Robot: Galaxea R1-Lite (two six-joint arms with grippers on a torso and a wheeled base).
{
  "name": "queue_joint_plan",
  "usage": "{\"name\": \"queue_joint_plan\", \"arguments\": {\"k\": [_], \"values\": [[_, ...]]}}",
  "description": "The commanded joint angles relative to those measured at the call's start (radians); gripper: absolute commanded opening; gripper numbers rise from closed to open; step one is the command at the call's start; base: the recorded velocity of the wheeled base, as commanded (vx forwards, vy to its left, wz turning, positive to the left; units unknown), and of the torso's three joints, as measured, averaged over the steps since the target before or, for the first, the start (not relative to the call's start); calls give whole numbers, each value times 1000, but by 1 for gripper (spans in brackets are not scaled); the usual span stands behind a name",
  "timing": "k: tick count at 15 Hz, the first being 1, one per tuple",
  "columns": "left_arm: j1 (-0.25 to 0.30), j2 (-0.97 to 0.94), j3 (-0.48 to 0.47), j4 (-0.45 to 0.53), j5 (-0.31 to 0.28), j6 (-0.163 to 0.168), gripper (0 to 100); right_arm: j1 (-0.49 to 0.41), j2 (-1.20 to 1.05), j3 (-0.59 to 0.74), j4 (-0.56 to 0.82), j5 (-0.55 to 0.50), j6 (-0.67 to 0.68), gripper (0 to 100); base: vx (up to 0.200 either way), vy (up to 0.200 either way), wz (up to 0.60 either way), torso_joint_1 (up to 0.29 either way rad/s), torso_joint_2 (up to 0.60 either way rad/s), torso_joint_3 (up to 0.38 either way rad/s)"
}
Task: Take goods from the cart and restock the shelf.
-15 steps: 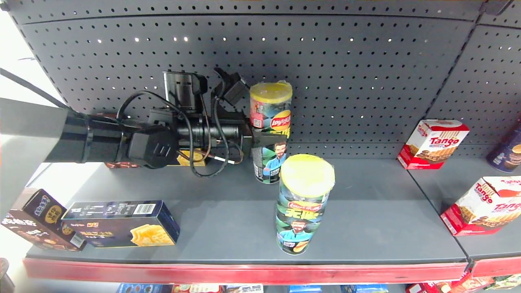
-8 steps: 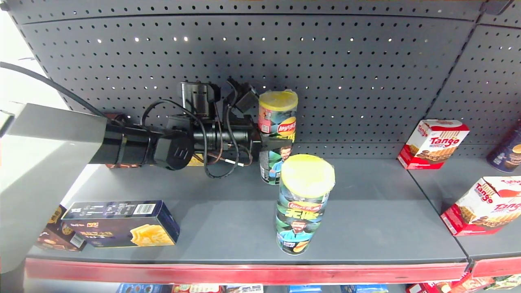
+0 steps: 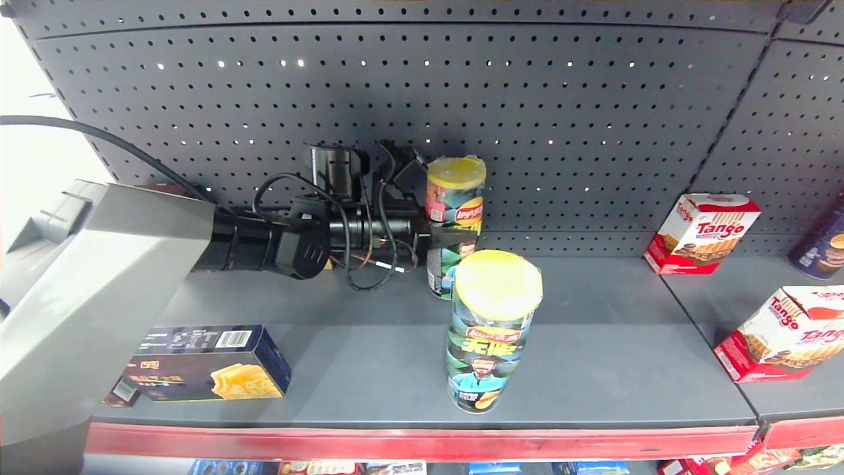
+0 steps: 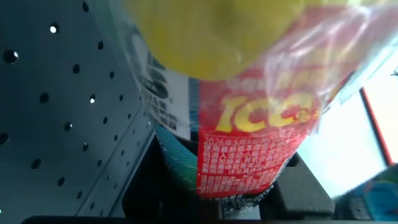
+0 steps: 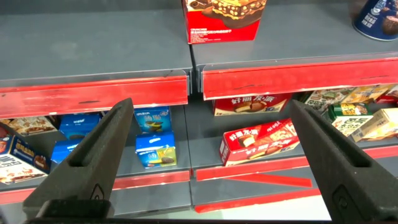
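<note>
The left end effector [image 3: 455, 235] is clenched on 1 upright chip can [image 3: 455, 191], long axis vertical, at the back of the shelf [image 3: 606, 356] beside the pegboard [image 3: 560, 132], directly behind the front can [image 3: 491, 330]; whether its base touches down is unclear; the right end effector [image 5: 210, 104] gapes released before lower shelves.

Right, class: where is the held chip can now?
In the head view, the held can is by the pegboard, in the left claw, just behind the standing can.
</note>
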Motion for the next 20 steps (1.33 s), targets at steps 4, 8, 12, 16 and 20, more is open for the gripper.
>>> {"name": "queue_joint_plan", "arguments": {"k": [4,8,12,16,20], "values": [[0,29,-6,-14,0,1,100,0,1,0,0,0,0,100,0,0,0,0,0,0],[2,27,17,-47,5,0,100,0,2,0,0,0,0,100,0,0,0,0,0,0],[17,-68,126,-67,8,0,100,0,1,0,0,0,0,100,0,0,0,0,0,0],[28,-137,177,-46,52,0,100,0,2,0,0,0,0,100,0,0,0,0,0,0],[34,-209,212,114,184,74,100,0,2,0,0,0,0,100,0,0,0,0,0,0]]}}
